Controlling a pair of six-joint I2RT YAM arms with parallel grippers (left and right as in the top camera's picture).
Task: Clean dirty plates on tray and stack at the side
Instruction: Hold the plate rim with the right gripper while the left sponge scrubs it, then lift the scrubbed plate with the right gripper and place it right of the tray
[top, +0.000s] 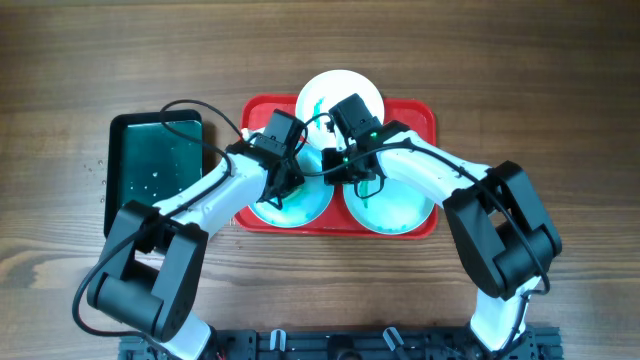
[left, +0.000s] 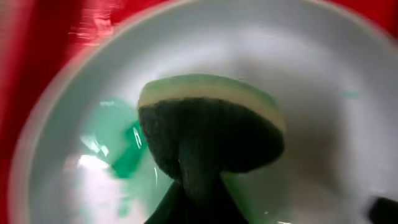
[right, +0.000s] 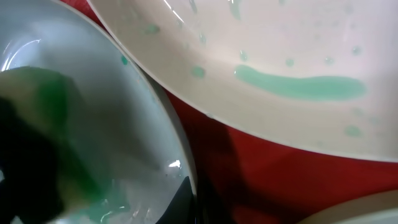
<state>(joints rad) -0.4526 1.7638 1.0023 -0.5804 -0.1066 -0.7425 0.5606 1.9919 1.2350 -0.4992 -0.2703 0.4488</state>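
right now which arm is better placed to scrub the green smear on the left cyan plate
Left. The left gripper holds the sponge over that cyan plate, beside the green smear; the right gripper shows no sponge.

I log the large tray (top: 415, 110) mid-table (top: 560, 100). On it: far plate (top: 330, 85) at back middle, near-left plate (top: 300, 212) and near-right plate (top: 395, 210) side by side in front. Sponge (left: 211, 124) sits in near-left plate. Smaller tray (top: 155, 165) lies just left of large tray.
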